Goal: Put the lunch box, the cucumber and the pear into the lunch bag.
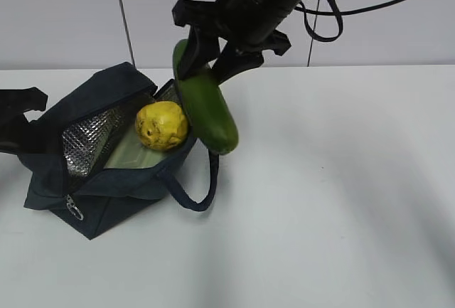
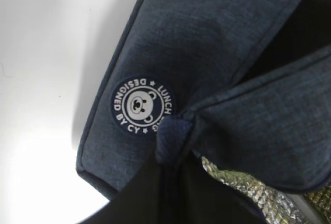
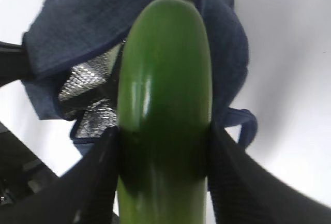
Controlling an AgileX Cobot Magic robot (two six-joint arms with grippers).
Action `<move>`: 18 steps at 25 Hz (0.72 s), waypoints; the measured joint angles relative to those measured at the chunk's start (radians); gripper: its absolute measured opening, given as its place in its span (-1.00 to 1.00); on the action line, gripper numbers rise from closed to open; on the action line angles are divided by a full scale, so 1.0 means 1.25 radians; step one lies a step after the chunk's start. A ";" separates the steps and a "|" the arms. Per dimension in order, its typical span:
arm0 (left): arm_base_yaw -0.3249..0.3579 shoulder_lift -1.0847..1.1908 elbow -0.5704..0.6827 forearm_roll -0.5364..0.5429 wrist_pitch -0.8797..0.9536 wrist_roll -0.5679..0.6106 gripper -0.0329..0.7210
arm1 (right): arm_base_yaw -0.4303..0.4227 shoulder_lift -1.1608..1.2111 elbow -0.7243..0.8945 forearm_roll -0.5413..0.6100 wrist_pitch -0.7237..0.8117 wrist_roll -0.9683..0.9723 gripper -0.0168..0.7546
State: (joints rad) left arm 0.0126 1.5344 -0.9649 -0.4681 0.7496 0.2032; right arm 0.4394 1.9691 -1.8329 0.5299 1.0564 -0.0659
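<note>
Exterior view shows the right gripper (image 1: pixel 207 57) squeezing the cucumber (image 1: pixel 207 109) in the air, just over the right edge of the open lunch bag (image 1: pixel 114 180). The pear (image 1: pixel 162 126) sits on the lunch box (image 1: pixel 135 153) inside (green lid showing). The left gripper (image 1: pixel 15 119), closed tight, pinches the bag's left side.

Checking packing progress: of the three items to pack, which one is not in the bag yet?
The cucumber: the right pincer holds it above the bag, while the pear and lunch box lie inside.
</note>
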 joint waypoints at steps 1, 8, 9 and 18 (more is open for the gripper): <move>0.000 0.000 0.000 0.000 0.000 0.000 -0.91 | 0.002 0.000 0.000 0.021 -0.009 -0.002 -0.04; 0.000 0.000 0.000 -0.025 0.000 0.000 -0.91 | 0.066 0.000 0.000 0.079 -0.114 -0.005 -0.04; 0.000 0.000 0.000 -0.028 0.000 0.000 -0.91 | 0.076 0.000 0.000 0.081 -0.127 -0.006 -0.04; 0.000 0.000 0.000 -0.036 0.001 0.000 -0.91 | 0.162 0.029 0.000 0.091 -0.228 -0.006 -0.04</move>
State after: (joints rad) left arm 0.0126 1.5344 -0.9649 -0.5125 0.7505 0.2032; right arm 0.6415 2.0052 -1.8329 0.6440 0.7716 -0.0732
